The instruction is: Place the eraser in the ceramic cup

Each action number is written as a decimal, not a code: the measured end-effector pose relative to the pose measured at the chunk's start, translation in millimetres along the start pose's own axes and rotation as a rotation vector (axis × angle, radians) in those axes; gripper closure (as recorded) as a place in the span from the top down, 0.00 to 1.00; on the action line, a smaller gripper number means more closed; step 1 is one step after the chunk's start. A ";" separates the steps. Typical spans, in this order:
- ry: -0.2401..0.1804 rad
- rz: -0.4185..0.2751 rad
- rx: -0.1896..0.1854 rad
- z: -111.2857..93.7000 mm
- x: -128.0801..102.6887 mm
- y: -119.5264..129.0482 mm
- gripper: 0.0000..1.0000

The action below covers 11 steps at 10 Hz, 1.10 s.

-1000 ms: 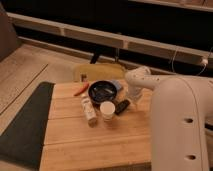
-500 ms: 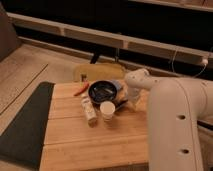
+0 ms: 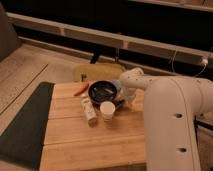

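The white ceramic cup (image 3: pixel 107 109) stands upright on the wooden table (image 3: pixel 90 140), just in front of a wide dark bowl (image 3: pixel 103 92). A small dark block, the eraser (image 3: pixel 120 104), shows just right of the cup, under the end of my white arm. My gripper (image 3: pixel 123 98) is at the bowl's right edge, low over the table and right above the eraser, mostly hidden by the wrist. I cannot tell whether it holds the eraser.
A cream bottle-like object (image 3: pixel 89 110) lies left of the cup. A red item (image 3: pixel 81 89) lies left of the bowl. A yellow cloth (image 3: pixel 99 71) lies behind the table and a dark mat (image 3: pixel 25 125) lies along its left side. My bulky arm (image 3: pixel 175 125) covers the right.
The arm's end has shifted slightly left, closer to the bowl's right edge and the cup. The cup, bowl and bottle have not moved.
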 end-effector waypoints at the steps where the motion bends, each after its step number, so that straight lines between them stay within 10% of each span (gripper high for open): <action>1: -0.001 0.001 -0.006 -2.0 -0.1 0.2 0.31; 5: 0.003 0.059 -0.022 -13.6 -8.5 -20.9 0.00; 11: -0.288 -0.002 -0.086 -155.0 -43.2 -31.4 0.00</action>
